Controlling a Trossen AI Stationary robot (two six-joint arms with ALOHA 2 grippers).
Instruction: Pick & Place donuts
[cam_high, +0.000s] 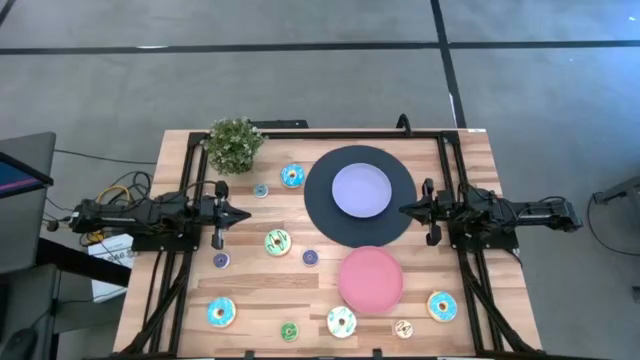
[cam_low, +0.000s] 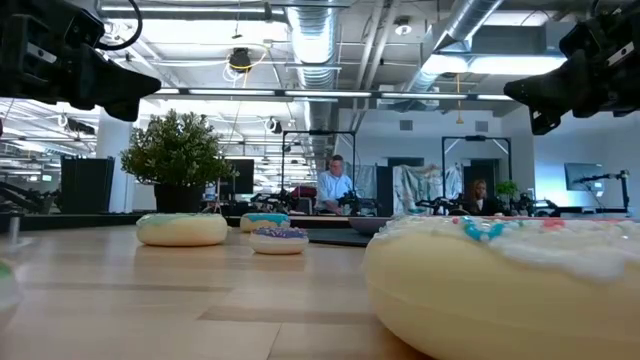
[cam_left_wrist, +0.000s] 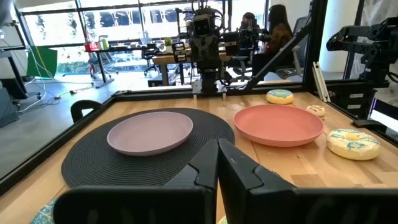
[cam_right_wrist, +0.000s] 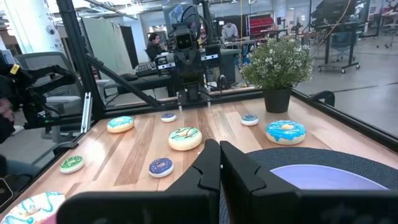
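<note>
Several toy donuts lie flat on the wooden table: a blue one (cam_high: 292, 176) and a green-white one (cam_high: 277, 241) near the middle, small purple ones (cam_high: 221, 260) (cam_high: 310, 258), and more along the near edge, among them a blue one (cam_high: 221, 312), a white one (cam_high: 341, 321) and another blue one (cam_high: 442, 306). My left gripper (cam_high: 245, 213) (cam_left_wrist: 217, 163) hovers shut over the table's left half, pointing right. My right gripper (cam_high: 403, 210) (cam_right_wrist: 220, 163) hovers shut at the black disc's right edge, pointing left. Neither touches a donut.
A lavender plate (cam_high: 361, 190) sits on a large black disc (cam_high: 320, 215) between the grippers. A pink plate (cam_high: 371, 278) lies nearer. A potted plant (cam_high: 235, 143) stands at the far left corner. A black frame (cam_high: 445, 150) runs along the table's edges. People show in the room beyond.
</note>
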